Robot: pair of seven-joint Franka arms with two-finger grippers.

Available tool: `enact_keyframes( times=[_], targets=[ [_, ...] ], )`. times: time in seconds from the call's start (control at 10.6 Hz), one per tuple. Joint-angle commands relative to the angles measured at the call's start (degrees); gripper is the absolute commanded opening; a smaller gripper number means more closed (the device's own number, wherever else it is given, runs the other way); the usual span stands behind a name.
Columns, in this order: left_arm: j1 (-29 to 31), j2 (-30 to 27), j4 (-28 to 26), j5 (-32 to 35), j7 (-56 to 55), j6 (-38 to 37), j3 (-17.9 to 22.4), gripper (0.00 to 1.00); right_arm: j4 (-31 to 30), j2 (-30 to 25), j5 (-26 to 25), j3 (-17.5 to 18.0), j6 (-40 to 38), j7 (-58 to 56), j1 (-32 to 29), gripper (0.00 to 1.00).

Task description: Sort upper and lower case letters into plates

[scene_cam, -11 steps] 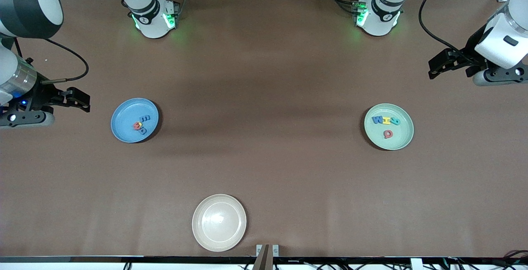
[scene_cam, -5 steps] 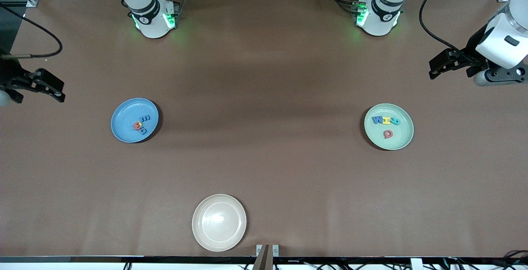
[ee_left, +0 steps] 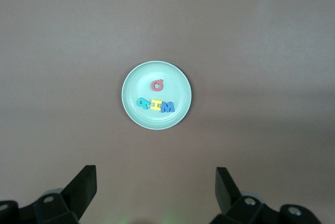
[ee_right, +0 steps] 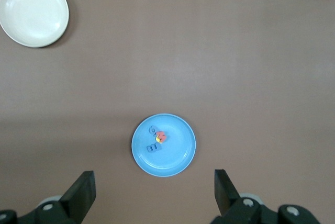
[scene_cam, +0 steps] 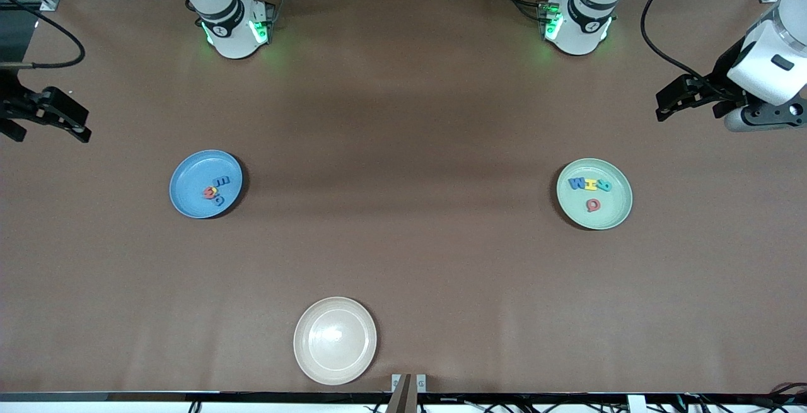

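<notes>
Brown table (scene_cam: 403,261) bears a cream plate (scene_cam: 335,340), blue plate (scene_cam: 189,195) holding small letters (scene_cam: 217,188), and mint plate (scene_cam: 615,211) whose letters (scene_cam: 590,184) read M, I, R, Q. Left gripper (scene_cam: 669,99) and right gripper (scene_cam: 60,116) hang spread, empty, over the table ends
</notes>
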Motion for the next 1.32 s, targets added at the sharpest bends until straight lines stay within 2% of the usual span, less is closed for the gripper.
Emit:
enact_keyframes(
  times=[0.0, 0.57, 1.23],
  targets=[
    [0.2, -0.6, -0.2, -1.4, 1.0, 0.0, 0.3, 1.0, -5.3, -3.1, 4.3, -1.3, 0.9, 1.2, 0.5, 1.0],
    [0.2, -0.6, 0.1, -1.2, 1.0, 0.0, 0.4, 1.0, -9.8, -4.1, 4.1, -1.4, 0.9, 1.7, 0.5, 1.0],
    [0.2, -0.6, 0.5, -1.2, 0.9, 0.1, 0.4, 1.0, -9.2, -3.1, 3.9, -1.3, 2.2, 1.8, -0.1, 1.0]
  ],
)
